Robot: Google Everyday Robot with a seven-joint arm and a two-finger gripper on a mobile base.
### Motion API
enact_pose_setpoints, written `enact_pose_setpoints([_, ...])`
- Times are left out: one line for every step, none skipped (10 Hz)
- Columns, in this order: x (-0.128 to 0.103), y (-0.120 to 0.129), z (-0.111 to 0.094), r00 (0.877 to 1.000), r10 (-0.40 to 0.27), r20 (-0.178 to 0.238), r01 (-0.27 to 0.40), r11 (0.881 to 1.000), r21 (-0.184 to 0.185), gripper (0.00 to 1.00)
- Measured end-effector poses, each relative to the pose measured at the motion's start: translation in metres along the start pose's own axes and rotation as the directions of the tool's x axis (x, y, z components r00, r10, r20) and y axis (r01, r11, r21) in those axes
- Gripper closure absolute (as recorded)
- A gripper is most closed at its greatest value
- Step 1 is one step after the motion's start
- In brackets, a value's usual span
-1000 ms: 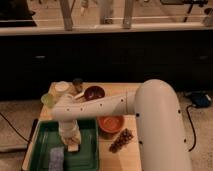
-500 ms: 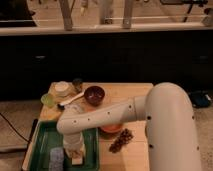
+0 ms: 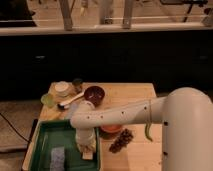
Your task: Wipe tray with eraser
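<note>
Moved: gripper is shifting rightward over the large shallow green plastic tray; grip is closed. Small tan-and-white rectangular eraser is held in its fingers, near the right rim. Advisable: pressing flat, stroking evenly.

Office or lab common area, not home: small wooden bench against dark low wall, glass partition on metal posts above, cable on floor. Robot hand low over green tray, right side.
</note>
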Motion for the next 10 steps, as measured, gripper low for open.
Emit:
enact_pose_setpoints([0.013, -0.002, -0.007, 1.0, 0.004, -0.009, -0.004, 1.0, -0.001, 1.0])
enact_pose_setpoints([0.021, -0.004, -0.011, 1.0, 0.004, -0.015, -0.004, 1.0, -0.003, 1.0])
enact_pose_setpoints([0.027, -0.009, -0.015, 1.0, -0.002, -0.021, 0.002, 1.0, -0.004, 1.0])
enact_pose_setpoints([0.033, -0.025, -0.02, 0.999, -0.027, -0.03, 0.027, 1.0, -0.005, 1.0])
enact_pose_setpoints([0.034, -0.042, -0.022, 0.998, -0.055, -0.033, 0.055, 0.998, -0.009, 1.0])
enact_pose_setpoints([0.034, -0.056, -0.023, 0.996, -0.081, -0.034, 0.08, 0.997, -0.013, 1.0])
enact_pose_setpoints([0.031, -0.076, -0.022, 0.992, -0.124, -0.032, 0.123, 0.992, -0.02, 1.0])
enact_pose_setpoints([0.027, -0.09, -0.02, 0.987, -0.161, -0.027, 0.161, 0.987, -0.024, 1.0])
enact_pose_setpoints([0.022, -0.098, -0.017, 0.983, -0.185, -0.021, 0.184, 0.983, -0.025, 1.0])
enact_pose_setpoints([0.011, -0.102, -0.01, 0.978, -0.211, -0.008, 0.21, 0.977, -0.028, 1.0])
